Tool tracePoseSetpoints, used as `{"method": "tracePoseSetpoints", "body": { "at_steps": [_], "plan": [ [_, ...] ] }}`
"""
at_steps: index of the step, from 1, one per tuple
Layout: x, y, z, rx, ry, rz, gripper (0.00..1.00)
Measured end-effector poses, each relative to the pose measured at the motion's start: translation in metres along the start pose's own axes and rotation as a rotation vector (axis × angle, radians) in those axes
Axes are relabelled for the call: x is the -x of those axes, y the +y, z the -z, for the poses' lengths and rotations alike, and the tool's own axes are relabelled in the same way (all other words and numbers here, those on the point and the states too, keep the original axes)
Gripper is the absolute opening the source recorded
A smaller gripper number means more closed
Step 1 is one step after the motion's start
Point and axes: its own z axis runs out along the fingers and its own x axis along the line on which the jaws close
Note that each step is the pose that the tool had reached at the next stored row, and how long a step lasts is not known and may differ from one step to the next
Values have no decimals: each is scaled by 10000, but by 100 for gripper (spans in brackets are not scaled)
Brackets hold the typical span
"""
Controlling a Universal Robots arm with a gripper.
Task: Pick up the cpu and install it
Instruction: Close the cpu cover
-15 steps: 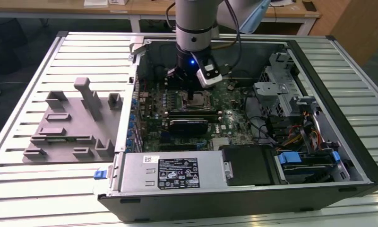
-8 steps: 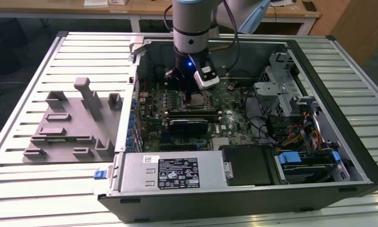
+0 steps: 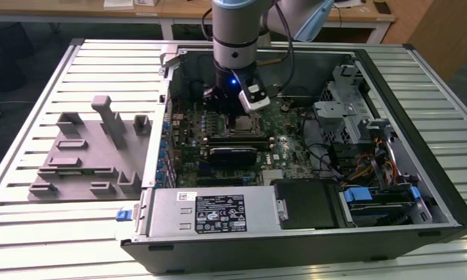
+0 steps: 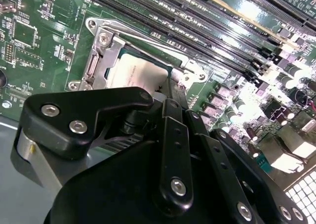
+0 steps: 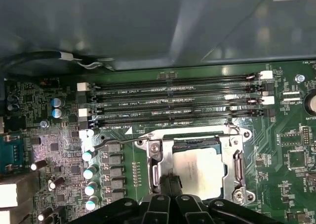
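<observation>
The gripper [image 5: 170, 183], built of matt black linked bars with bright screw heads, was seen in the first wrist view with its fingers drawn together, no gap left between them and nothing clamped. The tips were found at one edge of the cpu [image 5: 201, 167], touching it or just above it (which of the two could not be told). The cpu, a flat square with a dull silvery top plate, was seen lying level inside the socket frame [image 5: 236, 157], a bright stamped-metal surround with screws at its corners. A thin wire lever [image 5: 116, 142] ran along one side of the frame.

Beyond the frame, long black memory slots [image 5: 173, 103] were laid in parallel rows, and a column of small round capacitors [image 5: 90, 172] stood close beside it on the green motherboard [image 5: 291, 130].

In the exterior view the arm was seen standing nearly upright inside the open computer case [image 3: 420, 192], whose dark metal walls closed the board in on all sides. A boxy grey power supply [image 3: 210, 213] lined the near edge. At the exterior view's left, close beside the case, a grey plastic fixture tray [image 3: 86, 151] with upright posts rested on the slatted metal table [image 3: 23, 116].
</observation>
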Motion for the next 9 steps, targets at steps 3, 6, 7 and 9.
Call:
{"method": "tracePoseSetpoints", "body": {
  "at_steps": [3,6,7,9],
  "plan": [
    [-11,-2,-8,3,1,16,11],
    [-40,-4,-9,3,2,19,11],
    [-47,-5,-11,4,1,19,11],
    [-50,-5,-17,4,1,27,11]
  ]
}}
